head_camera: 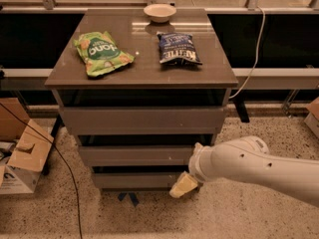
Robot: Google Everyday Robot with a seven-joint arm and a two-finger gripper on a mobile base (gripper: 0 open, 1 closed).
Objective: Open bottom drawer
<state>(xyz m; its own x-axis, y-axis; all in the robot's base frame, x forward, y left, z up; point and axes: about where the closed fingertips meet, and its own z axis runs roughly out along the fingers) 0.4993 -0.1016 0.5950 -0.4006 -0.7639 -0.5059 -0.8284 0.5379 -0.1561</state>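
On the bench (144,72): green bag (102,53), blue bag (177,49) and bowl (159,12) are sitting.
Left floor: cardboard boxes (20,153) are lying.
Bottom drawer (134,179): lowest, plain grey-brown front, sitting beneath the middle one.
Pincer (183,185): hovering at its right end, overlapping the front; grip state, cannot tell.

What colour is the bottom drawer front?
Plain grey-brown bottom drawer, best in the camera view; the gripper is at its right end.

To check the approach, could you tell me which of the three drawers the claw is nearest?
The bottom drawer, the lowest; the claw sits at its right end.
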